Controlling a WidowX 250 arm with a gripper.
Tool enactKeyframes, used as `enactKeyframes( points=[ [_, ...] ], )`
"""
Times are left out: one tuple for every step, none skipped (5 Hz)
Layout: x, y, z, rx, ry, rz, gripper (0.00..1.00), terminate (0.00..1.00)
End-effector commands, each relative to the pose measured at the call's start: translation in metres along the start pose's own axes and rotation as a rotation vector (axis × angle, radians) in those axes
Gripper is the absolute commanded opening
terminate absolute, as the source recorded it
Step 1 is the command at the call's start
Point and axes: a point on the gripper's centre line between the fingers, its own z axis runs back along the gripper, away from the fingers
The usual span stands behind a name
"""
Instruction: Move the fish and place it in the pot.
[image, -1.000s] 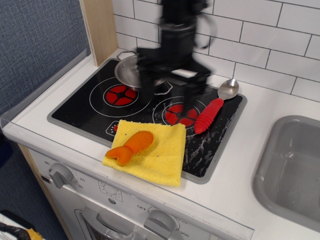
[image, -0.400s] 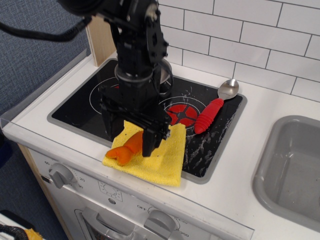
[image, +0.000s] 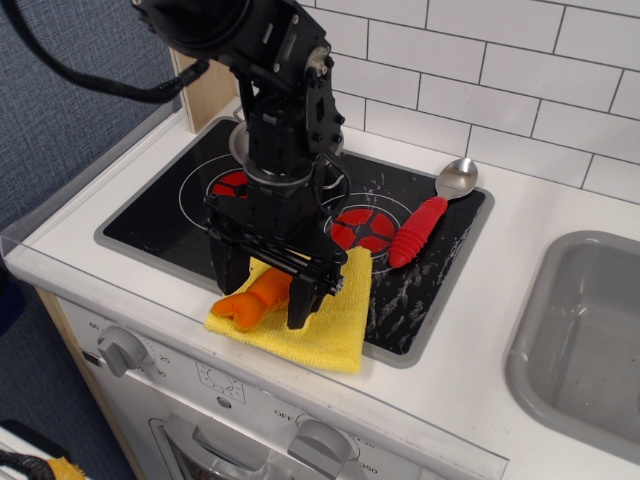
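Note:
The orange fish (image: 247, 302) lies on a yellow cloth (image: 330, 320) at the front edge of the black hob. My gripper (image: 262, 302) is low over the fish and open. One black finger (image: 223, 272) stands on the fish's left side and the other on its right, so the body is between them and the tail sticks out at the lower left. The steel pot (image: 237, 150) stands on the back left burner, mostly hidden behind my arm; only a sliver of its rim shows.
A red ribbed-handled spoon (image: 420, 228) lies on the right of the hob (image: 160, 215). A grey sink basin (image: 585, 330) is at the far right. A tiled wall runs along the back, and a wooden post stands at the back left.
My arm has moved from above the pot forward and down to the fish. Since 0.4 s ago the fingers have sunk slightly lower around it. The fish has not moved.

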Motion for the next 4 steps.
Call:
enactKeyframes(
  points=[
    [0.006, 0.004, 0.005, -0.007, -0.013, 0.025, 0.0, 0.0],
    [0.006, 0.004, 0.005, -0.002, -0.005, 0.021, 0.0, 0.0],
    [0.01, 0.003, 0.016, 0.003, -0.02, 0.017, 0.0, 0.0],
    [0.028, 0.015, 0.056, -0.033, -0.093, 0.075, 0.0, 0.0]
  ],
)
